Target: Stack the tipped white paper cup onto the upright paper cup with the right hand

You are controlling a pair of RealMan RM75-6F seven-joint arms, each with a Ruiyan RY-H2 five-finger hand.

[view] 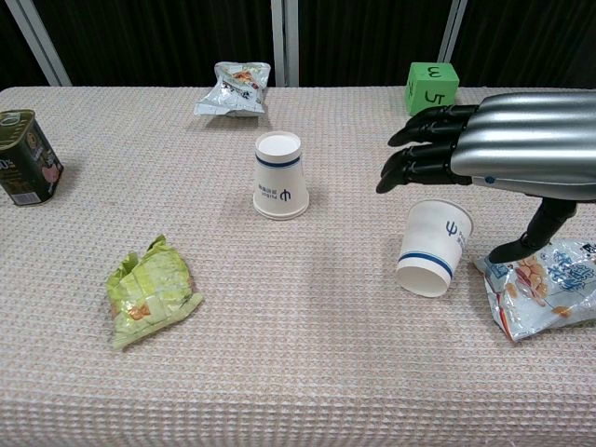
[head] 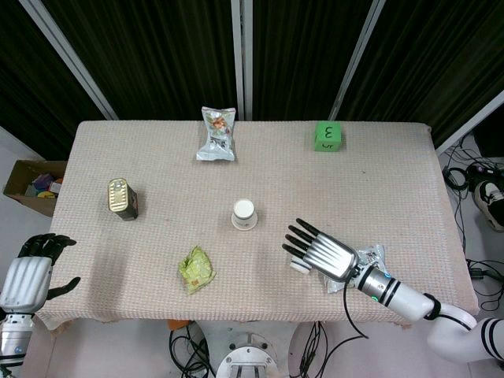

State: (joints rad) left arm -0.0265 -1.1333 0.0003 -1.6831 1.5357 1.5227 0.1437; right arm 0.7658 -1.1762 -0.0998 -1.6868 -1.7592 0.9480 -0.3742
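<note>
Right hand [view: 507, 154] hovers flat above the tipped paper cup [view: 433, 248], palm down, fingers [view: 421, 155] spread and extended, thumb hanging down on the right side just beside the snack bag [view: 545, 287]. It holds nothing and touches no cup. In the head view the same hand [head: 323, 252] covers most of that cup; only a bit of the base [head: 298, 266] shows at the fingertips.

Tipped cup lies leaning on the tablecloth [view: 307, 372], base toward the near-left, blue band near the base, its far side right by the snack bag (contact not clear).

Target cup [view: 279, 175] stands mouth-down near table centre, well apart to the left of the tipped one, also seen from above [head: 244, 213]. Nothing stacked yet.

Left hand [head: 31, 272] is off the near-left table corner, fingers curled loosely, nothing in it (head view only).

Also on the table:
- olive tin can [view: 26, 156] at far left
- crumpled green packet [view: 149, 291] near-left
- silver food pouch [view: 233, 88] at the back
- green cube [view: 432, 88] back right
</note>
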